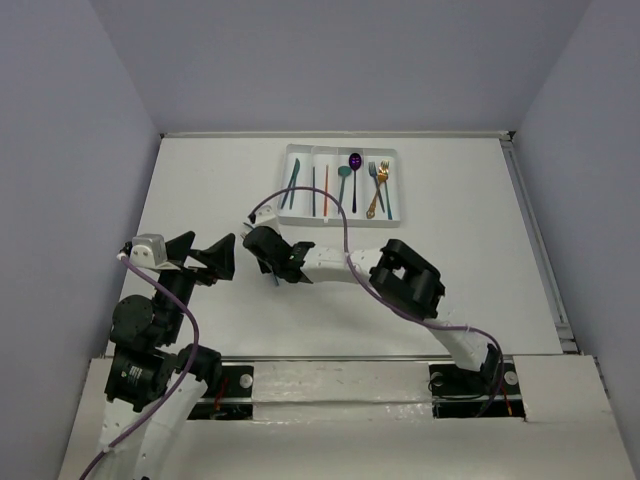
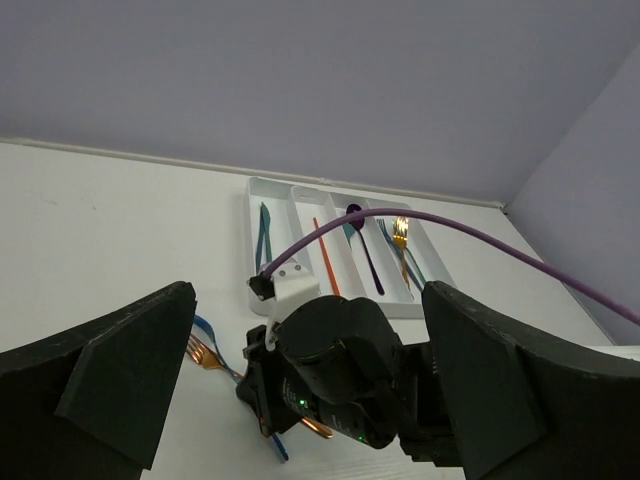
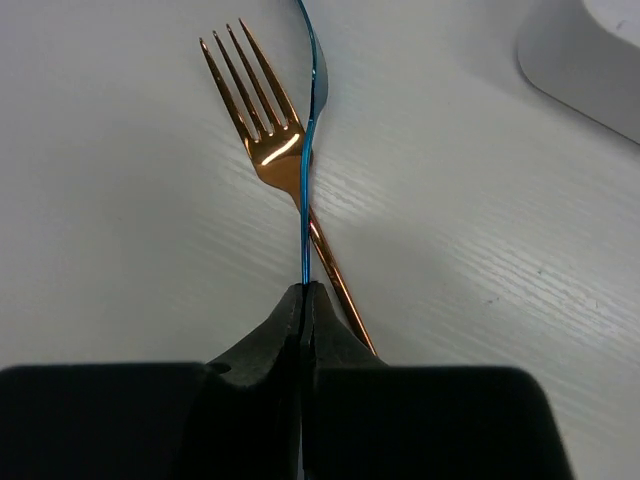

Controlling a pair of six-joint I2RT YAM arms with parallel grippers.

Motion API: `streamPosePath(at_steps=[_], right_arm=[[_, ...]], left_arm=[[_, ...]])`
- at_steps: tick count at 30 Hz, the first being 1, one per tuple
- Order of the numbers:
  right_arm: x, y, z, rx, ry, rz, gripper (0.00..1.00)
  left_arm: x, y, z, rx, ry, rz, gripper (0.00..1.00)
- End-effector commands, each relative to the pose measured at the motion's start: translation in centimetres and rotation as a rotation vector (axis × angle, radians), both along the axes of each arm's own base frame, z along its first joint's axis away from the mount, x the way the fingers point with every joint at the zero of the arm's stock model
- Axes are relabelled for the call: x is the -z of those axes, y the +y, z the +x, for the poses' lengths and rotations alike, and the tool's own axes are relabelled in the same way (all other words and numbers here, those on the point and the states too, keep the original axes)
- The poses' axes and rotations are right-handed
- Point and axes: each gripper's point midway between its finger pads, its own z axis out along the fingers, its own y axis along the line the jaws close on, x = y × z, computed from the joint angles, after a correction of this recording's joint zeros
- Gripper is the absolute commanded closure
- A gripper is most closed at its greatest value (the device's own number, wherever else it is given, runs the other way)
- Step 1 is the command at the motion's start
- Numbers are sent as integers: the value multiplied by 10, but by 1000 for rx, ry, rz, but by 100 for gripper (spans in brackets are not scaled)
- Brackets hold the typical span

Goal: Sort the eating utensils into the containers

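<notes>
My right gripper (image 3: 305,290) is shut on the thin handle of a blue spoon (image 3: 305,200), which I see edge-on just above the table. A copper fork (image 3: 265,120) lies flat under it, crossing its line. From above, the right gripper (image 1: 268,265) is left of centre, in front of the white tray (image 1: 340,222). The tray's compartments hold a teal knife (image 1: 293,183), an orange stick (image 1: 326,190), a purple spoon (image 1: 354,170) and a gold fork (image 1: 378,190). My left gripper (image 1: 200,260) hangs open and holds nothing, to the left of the right gripper.
The right arm's purple cable (image 1: 340,225) arcs over the tray's near edge. In the left wrist view the right arm's wrist (image 2: 335,370) fills the space between my left fingers (image 2: 130,380). Grey walls enclose the table on three sides.
</notes>
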Motion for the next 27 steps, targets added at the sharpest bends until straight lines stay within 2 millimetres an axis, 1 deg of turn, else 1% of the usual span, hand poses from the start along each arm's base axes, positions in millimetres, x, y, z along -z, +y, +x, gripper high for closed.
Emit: streamPosePath(at_steps=[1,2,3,4,5,6,7,8,9,10,11,13,14,15,16,17,18,19,20,21,23,24,25,26,27], right_arm=[[-5,-27,-8,41,2,-57,100],[-14,-24,-7,42,-13,-33,100],[-37,-16,-4,35,-44,37,100],[-47,-12,-3,26,-61,67,100],[-49,-13,-5,22,-57,85,100],[-65,-12,-2,22,-62,128,100],[-78,-8,0,4,-70,186,100],[-77,-11,-4,-4,-76,207,100],[-100,-12,-6,-10,-96,256,100],[-112,-14,-2,-12,-109,299,100],[-107,-27,1,-1,-102,293,100],[-118,-43,6,7,-101,334,100],[-145,-48,6,-20,-108,405,100],[-138,-71,19,10,-92,413,100],[-142,-87,27,38,-100,415,100],[-159,-104,34,60,-121,436,100],[-162,-135,56,122,-140,427,100],[-162,-155,61,136,-144,412,100],[-161,-172,71,167,-150,396,100],[-158,-206,90,235,-158,366,100],[-154,-236,106,281,-178,312,100],[-153,-261,122,328,-181,295,100],[-148,-272,127,341,-173,284,100],[-150,-280,135,346,-176,286,100],[-143,-288,142,350,-171,264,100]], left_arm=[[-17,-1,-1,7,-49,-17,1],[-17,-1,-1,7,-49,-17,1],[-17,-1,-1,7,-47,-17,1],[-17,-1,-1,7,-46,-16,1],[-17,-1,-1,7,-46,-16,1],[-16,-1,-1,7,-45,-16,1],[-16,-1,-1,5,-44,-16,1],[-16,-1,-1,5,-43,-15,1],[-16,0,-1,3,-45,-15,1],[-16,0,-2,5,-44,-17,1],[-16,0,-2,5,-46,-16,1],[-16,0,-2,7,-47,-17,1],[-17,0,-3,8,-50,-17,1],[-17,0,-3,8,-52,-18,1],[-17,-2,-4,17,-52,-18,1],[-18,-2,-5,17,-56,-19,1],[-18,-2,-5,19,-54,-20,1],[-18,-2,-6,21,-57,-21,1],[-18,-2,-6,21,-59,-21,1],[-18,-2,-6,22,-58,-21,1],[-19,-2,-7,22,-62,-22,1],[-19,-2,-8,21,-63,-24,1],[-19,-2,-8,23,-63,-24,1],[-19,-3,-9,32,-64,-25,1],[-19,-3,-9,30,-65,-24,1]])
